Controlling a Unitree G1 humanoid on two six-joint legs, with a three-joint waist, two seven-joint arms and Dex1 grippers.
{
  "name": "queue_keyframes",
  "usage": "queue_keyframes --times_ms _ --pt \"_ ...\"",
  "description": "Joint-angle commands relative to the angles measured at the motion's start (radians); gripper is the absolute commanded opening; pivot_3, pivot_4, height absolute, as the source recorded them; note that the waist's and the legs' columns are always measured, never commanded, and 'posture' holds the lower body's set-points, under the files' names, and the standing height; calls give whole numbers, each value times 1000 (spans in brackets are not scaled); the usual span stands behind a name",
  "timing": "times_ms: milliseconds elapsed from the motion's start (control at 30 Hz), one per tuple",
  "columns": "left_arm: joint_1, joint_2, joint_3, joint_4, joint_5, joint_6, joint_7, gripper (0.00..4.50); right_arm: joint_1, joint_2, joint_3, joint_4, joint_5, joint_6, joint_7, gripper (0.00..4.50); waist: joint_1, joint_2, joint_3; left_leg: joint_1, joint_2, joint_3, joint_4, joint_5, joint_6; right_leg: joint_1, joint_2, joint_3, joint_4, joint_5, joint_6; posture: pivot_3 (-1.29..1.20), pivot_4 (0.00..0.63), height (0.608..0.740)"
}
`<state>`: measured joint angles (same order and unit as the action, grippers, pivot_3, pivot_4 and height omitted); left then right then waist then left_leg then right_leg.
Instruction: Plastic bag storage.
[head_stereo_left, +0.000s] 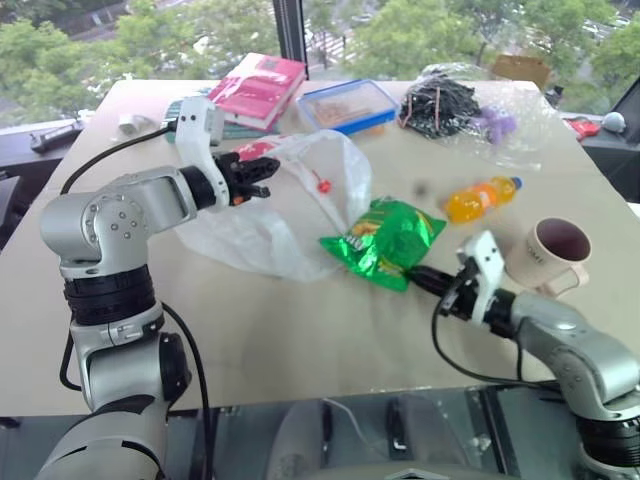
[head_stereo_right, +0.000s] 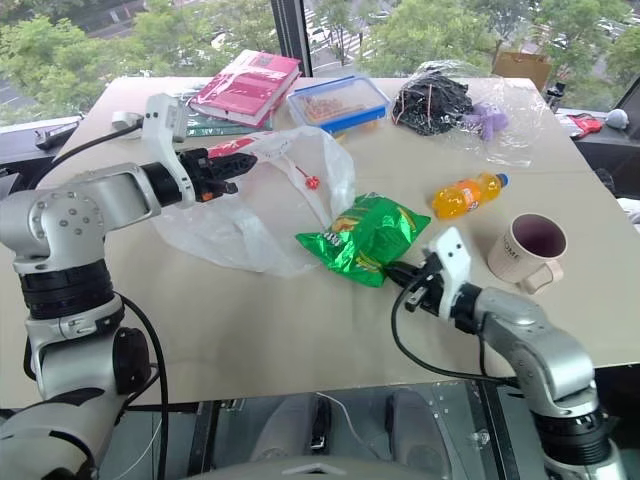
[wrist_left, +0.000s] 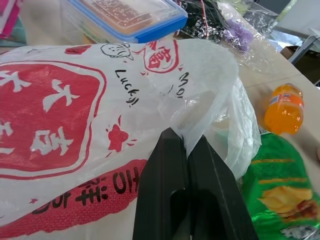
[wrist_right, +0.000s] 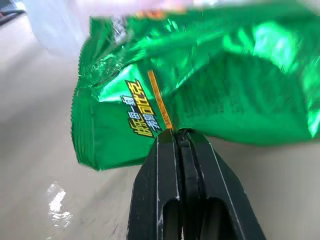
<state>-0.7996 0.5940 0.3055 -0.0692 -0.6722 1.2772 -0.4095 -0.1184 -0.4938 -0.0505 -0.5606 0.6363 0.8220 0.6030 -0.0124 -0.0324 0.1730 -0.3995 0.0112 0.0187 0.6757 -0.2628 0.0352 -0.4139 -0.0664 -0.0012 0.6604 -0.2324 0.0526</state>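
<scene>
A: Where is the bag (head_stereo_left: 290, 200)?

B: On the desk (head_stereo_left: 300, 330), just left of the green packet (head_stereo_left: 385, 240) and touching it. Its upper rim is lifted off the surface; the left gripper (wrist_left: 186, 140) has its fingers pressed together on a fold of that rim.

A: And the right gripper (wrist_right: 178, 132)?

B: Its fingers are closed on the packet's near edge, pinching the foil seam.

A: What hems the packet in?

B: The orange bottle (head_stereo_left: 482, 198) lies close to its right, the mug (head_stereo_left: 548, 254) further right, just beside the right wrist. Behind the packet stand the blue-lidded box (head_stereo_left: 347, 106), the pink book (head_stereo_left: 258, 88) and a wrapped bundle of black cables (head_stereo_left: 440, 102), all toward the desk's far edge.

A: Any open room?

B: Yes: the near half of the desk, from the packet toward its front edge, is bare, and so is the near left corner under the left arm. The far side is crowded right up to the window edge.
</scene>
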Motion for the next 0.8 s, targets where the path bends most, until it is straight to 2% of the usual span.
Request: queue_keyframes --times_ms 33,267,367,433,467,533,567,600,633,700,800 --pt "-17 1 24 -18 -14 -15 -1 0 -33 -33 -38 -105 113 35 28 96 1 0 0 0 0 0 0 0 0 0 0 0 0 0 0 0 150 740" --pt "-31 8 -9 -12 -14 -2 -20 0 -178 -7 9 -164 212 62 -25 96 0 0 0 0 0 0 0 0 0 0 0 0 0 0 0 0 150 740" --pt "-31 13 -19 -11 -11 -5 -29 0 -189 -18 32 -107 153 89 -88 96 5 0 0 -1 0 -1 0 0 0 0 -1 -1 -1 0 0 0 150 740" --pt "-33 15 -19 -7 -9 -8 -31 0 -149 9 -5 -42 170 144 -164 96 5 0 0 -1 -1 -1 0 0 0 0 -1 -1 -1 0 0 0 150 740" --pt "-33 16 -18 -6 -9 -8 -32 0 -112 14 -26 -46 216 157 -158 598 9 -1 0 -1 -1 -1 0 0 0 0 -2 -1 -1 0 0 0 150 740" --pt "-33 16 -21 -4 -7 -11 -35 0 -49 40 -70 -51 297 180 -171 1008 12 0 0 -2 -1 -1 0 0 1 0 -2 -2 -1 0 0 0 150 740" --pt "-31 16 -23 -4 -7 -12 -36 0 -18 49 -89 -41 336 205 -187 1597 12 0 0 -3 -1 -1 -1 0 1 -1 -2 -2 -2 0 0 0 150 740" --pt "-29 16 -23 -5 -7 -13 -37 0 16 79 -116 -16 371 223 -224 1843 6 0 0 -3 -1 -1 -1 0 1 -1 -2 -2 -2 0 0 0 150 740" --pt "-27 16 -24 -4 -7 -14 -38 0 32 109 -142 22 394 240 -281 2613 3 0 0 -2 -1 0 -2 0 1 -1 -2 -1 -2 0 0 0 150 740" --pt "-25 15 -25 -3 -7 -15 -40 0 50 140 -167 65 398 241 -328 3357 1 0 0 -2 -1 0 -2 0 1 0 -2 -1 -1 0 0 0 150 740" --pt "-24 17 -26 -5 -8 -13 -42 0 25 170 -188 117 376 210 -372 3357 1 1 1 -1 -1 0 -2 0 1 -1 -2 -1 -1 0 0 0 150 740"
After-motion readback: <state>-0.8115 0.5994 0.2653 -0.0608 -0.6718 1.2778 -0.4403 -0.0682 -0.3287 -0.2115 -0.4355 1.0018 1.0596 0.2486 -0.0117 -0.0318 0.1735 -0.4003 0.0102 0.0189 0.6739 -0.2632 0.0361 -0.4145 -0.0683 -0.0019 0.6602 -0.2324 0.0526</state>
